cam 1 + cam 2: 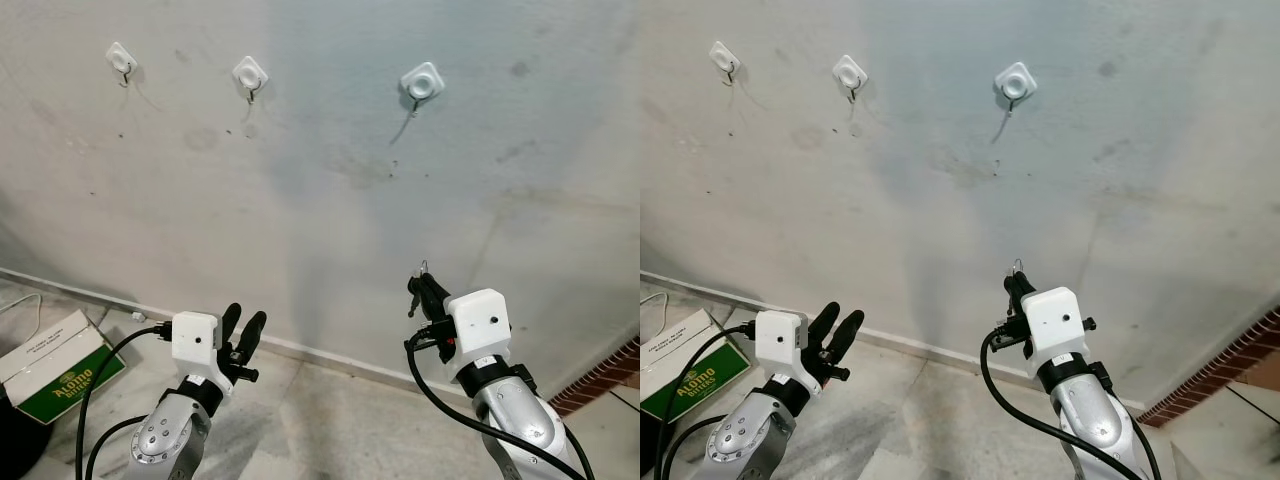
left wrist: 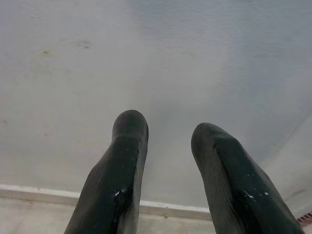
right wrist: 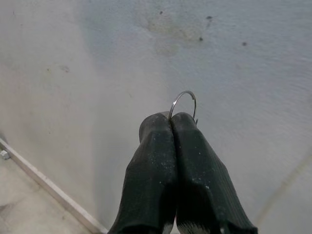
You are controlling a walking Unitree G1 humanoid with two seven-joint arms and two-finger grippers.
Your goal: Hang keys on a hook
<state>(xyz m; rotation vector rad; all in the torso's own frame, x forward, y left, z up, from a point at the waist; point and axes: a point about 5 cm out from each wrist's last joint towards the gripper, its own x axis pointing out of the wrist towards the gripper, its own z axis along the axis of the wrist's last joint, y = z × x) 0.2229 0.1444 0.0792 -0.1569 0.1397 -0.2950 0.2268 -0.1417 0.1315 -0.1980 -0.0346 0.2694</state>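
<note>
right gripper (image 1: 424, 283) pinched tight on the keys (image 3: 184, 103): fingers pressed together, thin wire ring standing proud above the tips, plane of the ring roughly upright and facing the wall. a small key seems to dangle at the side of the fingers in the left eye view, too small to be sure.

target is up and away. three white hooks on the wall (image 1: 330, 190), all well above the gripper. nearest is the right hook (image 1: 421, 83), almost straight overhead of the ring, so the coming move reads as a near-vertical lift with a short reach toward the wall. middle hook (image 1: 250, 73) and left hook (image 1: 121, 59) lie further off toward the robot's left.

left gripper (image 1: 244, 334) low, fingers parted, carrying nothing, pointed at bare wall near the skirting. it is nearer the middle hook but has no part in this.

green and white box (image 1: 58, 370) on the floor at far left.
</note>
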